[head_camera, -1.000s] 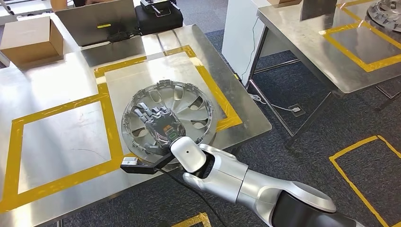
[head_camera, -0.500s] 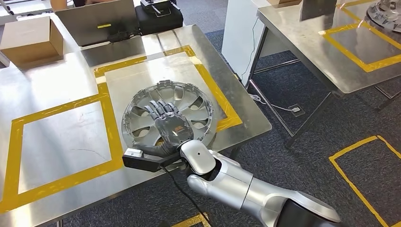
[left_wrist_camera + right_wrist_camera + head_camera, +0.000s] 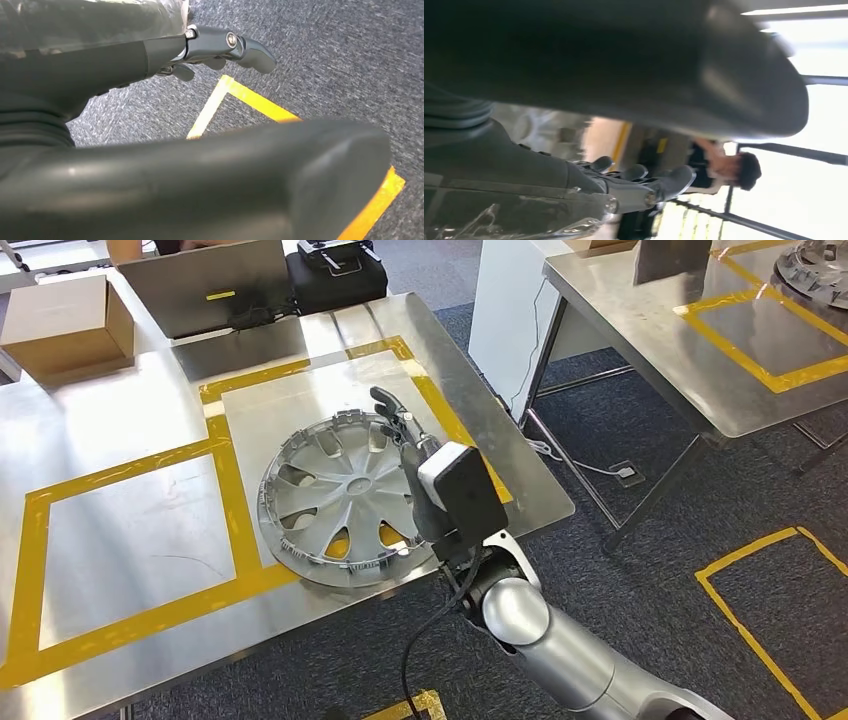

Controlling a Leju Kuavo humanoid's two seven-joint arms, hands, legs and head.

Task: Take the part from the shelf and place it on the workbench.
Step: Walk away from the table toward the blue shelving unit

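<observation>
Steel covers the broad counter [image 3: 110, 430], a shiny metal surface marked out with squares of yellow tape [image 3: 225, 490] and standing on blue-grey carpet. On it, inside the right-hand taped square and near the front edge, lies the round silver plastic wheel cover [image 3: 345, 502], flat with its spoked face up; its lower rim overlaps the yellow tape line. Nothing holds the wheel cover.

Just to its right, the right hand [image 3: 412, 455] is raised on edge above the counter, at the end of the silver arm that comes up from the bottom of the head view. A pale grey box-shaped wrist camera [image 3: 460, 490] sits in front of it. The dark fingers [image 3: 392, 412] point away from the robot, straightened and slightly apart, with nothing in them; they hang over the rim of the wheel cover on its right side, and the head view does not settle whether they touch it. In the right wrist view the same fingers [image 3: 639, 182] are extended and empty, with a blurred person [image 3: 724, 167] in the bright background.

In the left wrist view the left hand [image 3: 200, 47] hangs over the carpet and a corner of yellow floor tape [image 3: 240, 95], its fingers loosely spread and holding nothing.

At the back of the counter sit a brown cardboard box [image 3: 65, 325], a grey laptop [image 3: 205, 285] and a black case [image 3: 335, 275]. A second steel counter [image 3: 650, 330] with its own yellow tape stands to the right, across a gap of carpet
</observation>
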